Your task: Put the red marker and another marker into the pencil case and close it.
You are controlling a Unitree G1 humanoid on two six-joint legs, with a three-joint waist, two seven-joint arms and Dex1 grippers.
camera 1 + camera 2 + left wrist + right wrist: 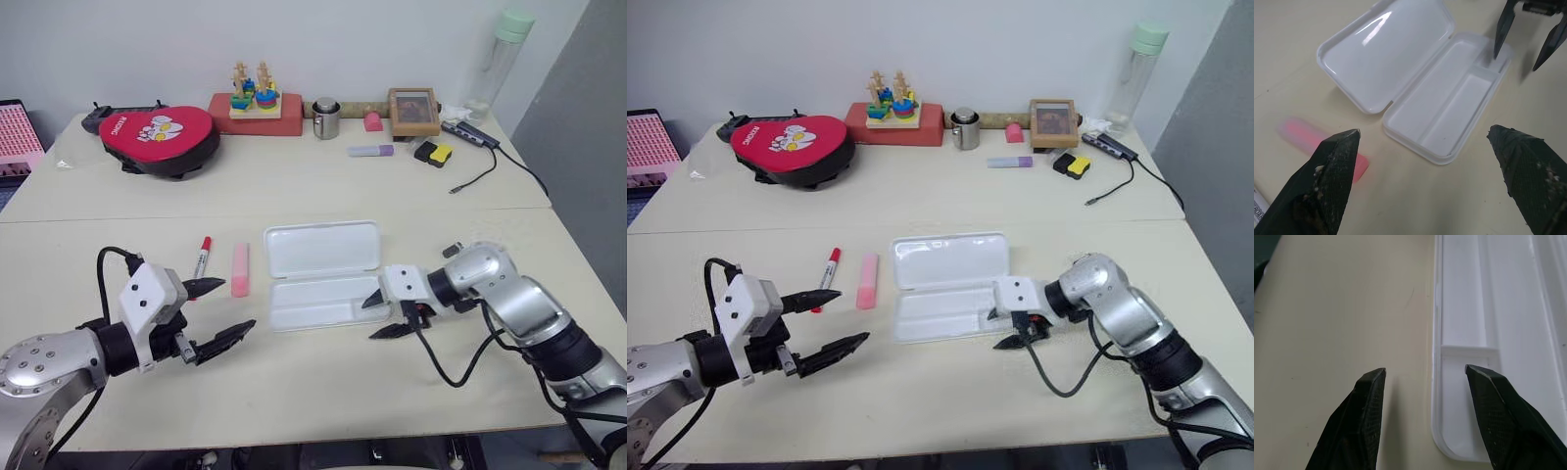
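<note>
Left of open pencil case [323,274], red marker [202,258] cap pointing away; both pincers spread, empty

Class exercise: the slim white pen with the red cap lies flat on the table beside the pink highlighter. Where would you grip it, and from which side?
Grip the slim white pen with the red cap across the middle of its barrel, coming from above. It lies flat with bare table on its left, while the flat pink highlighter lies close on its right. The open left gripper is nearest; one of its fingers already lies by the pen's near end.
</note>
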